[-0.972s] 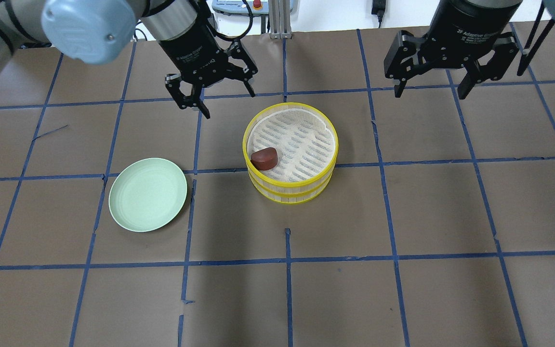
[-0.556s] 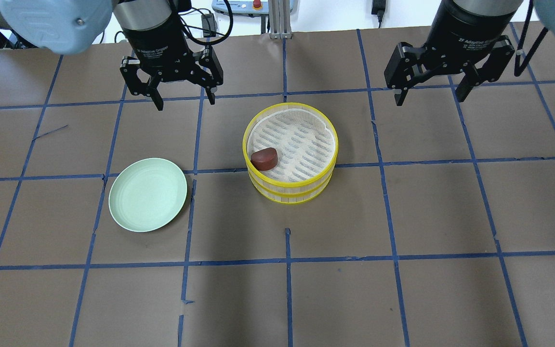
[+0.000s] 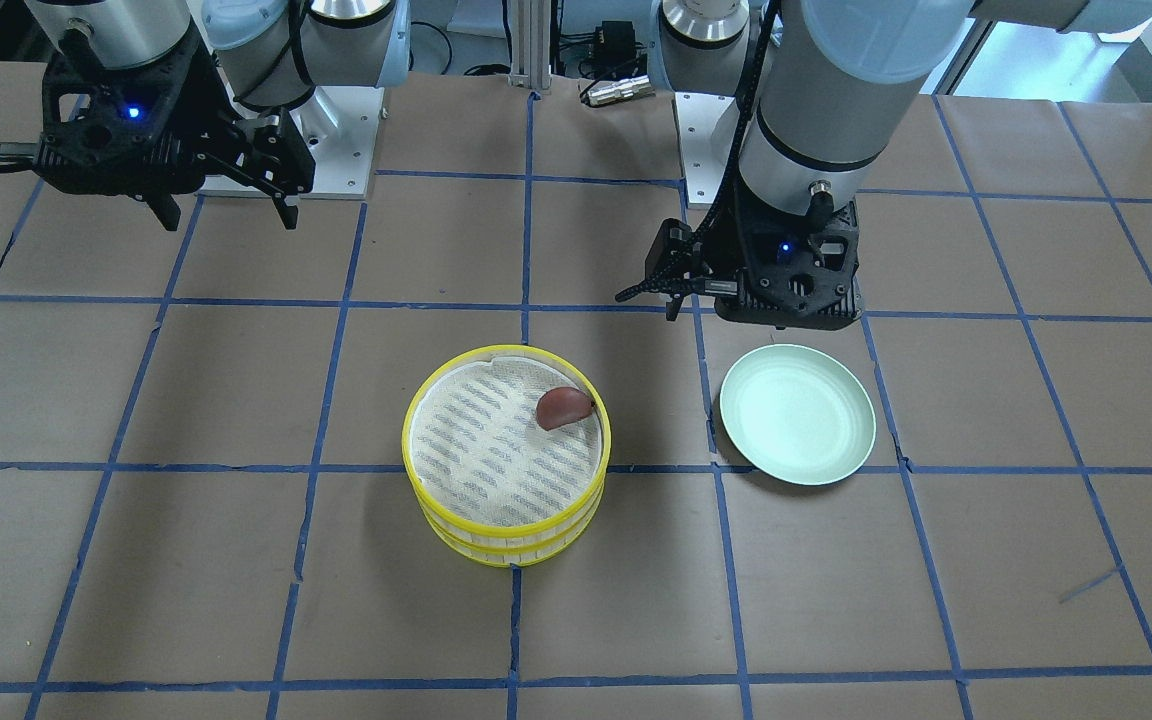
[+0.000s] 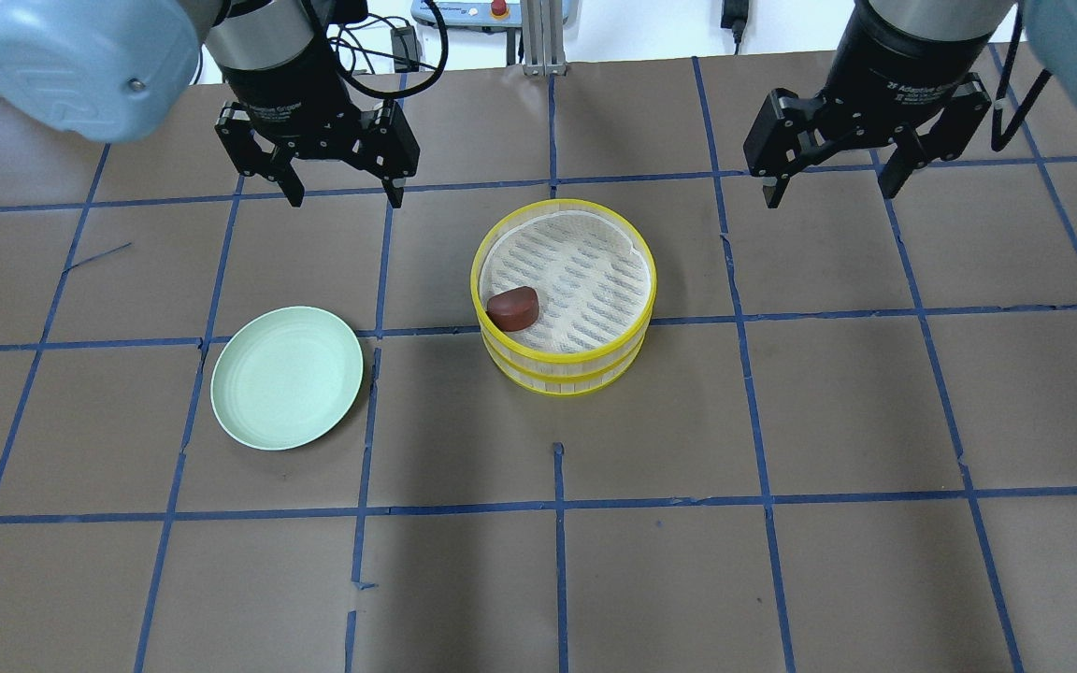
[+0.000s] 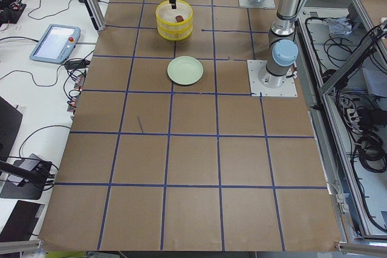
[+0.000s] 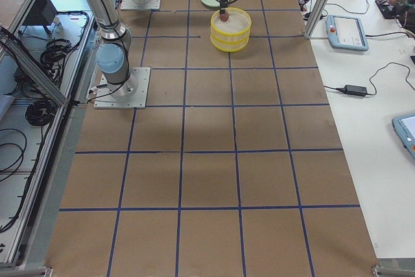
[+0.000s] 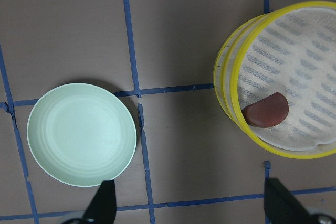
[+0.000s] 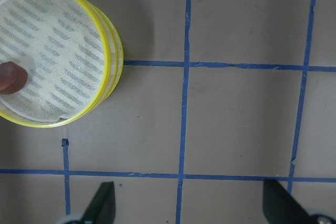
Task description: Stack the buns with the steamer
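Observation:
A two-tier yellow steamer (image 4: 562, 376) stands mid-table, and a reddish-brown bun (image 4: 512, 307) lies on its white liner at the left side. The bun also shows in the front view (image 3: 563, 407) and the left wrist view (image 7: 265, 110). No white bun is in view. My left gripper (image 4: 346, 192) is open and empty, high behind and left of the steamer. My right gripper (image 4: 828, 192) is open and empty, high behind and right of it.
An empty pale green plate (image 4: 287, 378) lies left of the steamer; it also shows in the left wrist view (image 7: 81, 134). Brown paper with a blue tape grid covers the table. Robot bases and cables are at the back edge.
My left gripper has moved left, away from the steamer, and turned so its fingers sit side by side. My right gripper has turned slightly. The bun and steamer have not moved.

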